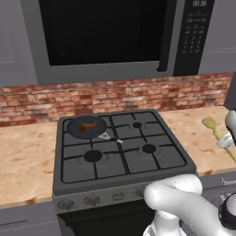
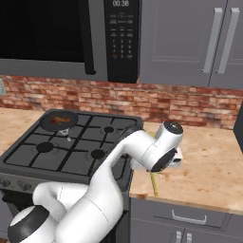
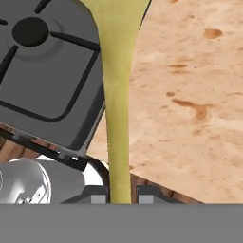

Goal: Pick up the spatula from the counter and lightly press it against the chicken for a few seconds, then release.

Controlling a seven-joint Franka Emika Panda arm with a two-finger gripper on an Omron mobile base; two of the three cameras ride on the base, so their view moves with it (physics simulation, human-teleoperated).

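Kitchen with stove [image 1: 120,148] and microwave [image 1: 103,34]

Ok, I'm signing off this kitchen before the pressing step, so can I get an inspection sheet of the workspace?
surface: speckled tan counter on either side of a black gas stove.
job's things: yellow-green spatula right of the stove; chicken in a pan on the back left burner.
clutter: nothing seen.
grippers: gripper, jaws shut on the spatula's handle.
cables: nothing seen.
surroundings: microwave above the stove, brick backsplash, grey cabinets.
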